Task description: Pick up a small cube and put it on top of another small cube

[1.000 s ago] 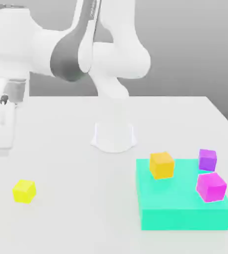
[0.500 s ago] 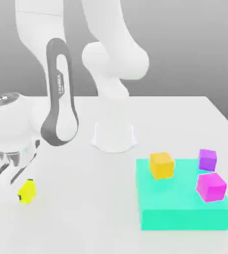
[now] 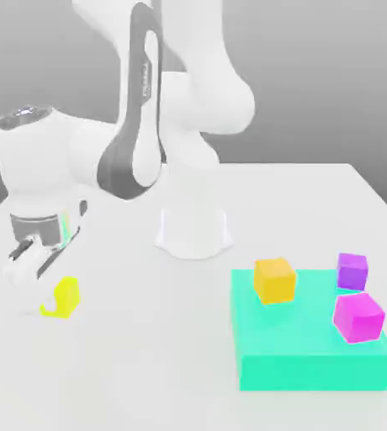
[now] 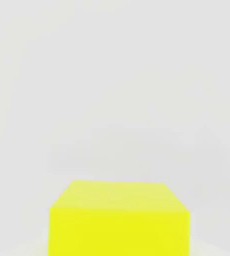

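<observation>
Gripper (image 3: 52, 286) low over the white tabletop (image 3: 129, 370), toward the exterior view's left, wrist tilted. Small bright lemon-yellow plain cube (image 3: 61, 297) sits at my fingertips, partly covered by one white finger (image 3: 30, 268). Fingers look closed on its sides, though from this angle I cannot be sure both pads are pressing. Whether the cube rests on the table or is just clear of it, I cannot tell; a faint shadow lies beneath it.

From the hand view: the same yellow cube (image 4: 118, 220) directly ahead of me and close, top face and one side face visible, plain white surface beyond it.

Well away from my hand, toward the exterior view's right: a flat turquoise rectangular block (image 3: 313, 345) on the table. On its top, at the corner nearest my hand, the small orange-yellow plain cube (image 3: 274, 279), upright, nothing on it. Farther from me on the same block, a small magenta cube (image 3: 358, 316) near the block's front edge, and a small purple cube (image 3: 352, 271) behind that one, at the back edge. The three cubes stand apart from one another.

My white arm base (image 3: 193, 231) stands on the table between my hand and the block, farther back.
</observation>
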`<state>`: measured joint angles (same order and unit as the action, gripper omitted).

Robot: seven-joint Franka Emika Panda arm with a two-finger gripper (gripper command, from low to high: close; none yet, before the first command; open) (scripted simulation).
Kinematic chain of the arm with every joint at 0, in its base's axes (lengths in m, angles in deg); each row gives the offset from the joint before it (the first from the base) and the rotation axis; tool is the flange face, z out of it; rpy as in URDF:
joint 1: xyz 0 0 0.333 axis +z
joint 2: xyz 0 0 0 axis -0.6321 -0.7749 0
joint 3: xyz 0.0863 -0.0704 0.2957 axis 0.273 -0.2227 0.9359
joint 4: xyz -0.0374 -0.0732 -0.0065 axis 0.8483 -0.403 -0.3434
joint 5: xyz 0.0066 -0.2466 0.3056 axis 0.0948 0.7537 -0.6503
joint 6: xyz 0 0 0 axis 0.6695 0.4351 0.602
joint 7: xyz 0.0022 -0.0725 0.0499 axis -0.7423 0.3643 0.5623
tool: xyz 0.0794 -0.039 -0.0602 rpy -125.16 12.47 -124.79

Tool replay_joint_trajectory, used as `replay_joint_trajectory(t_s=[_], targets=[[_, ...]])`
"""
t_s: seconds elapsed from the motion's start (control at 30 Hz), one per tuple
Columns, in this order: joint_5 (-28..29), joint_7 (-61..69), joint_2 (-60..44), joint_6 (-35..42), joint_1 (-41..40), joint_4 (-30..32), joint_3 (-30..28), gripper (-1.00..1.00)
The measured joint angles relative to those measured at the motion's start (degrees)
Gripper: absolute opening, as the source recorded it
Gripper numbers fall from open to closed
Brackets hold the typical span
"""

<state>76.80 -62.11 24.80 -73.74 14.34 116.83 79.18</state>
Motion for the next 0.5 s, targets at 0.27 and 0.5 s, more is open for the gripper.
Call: replay_joint_trajectory(t_s=[0.27,0.5], targets=[[-7.5,-19.8,15.7,11.0,11.7,4.3,12.4,-1.00],[-16.2,-35.6,28.9,20.1,24.9,8.1,22.5,-1.00]])
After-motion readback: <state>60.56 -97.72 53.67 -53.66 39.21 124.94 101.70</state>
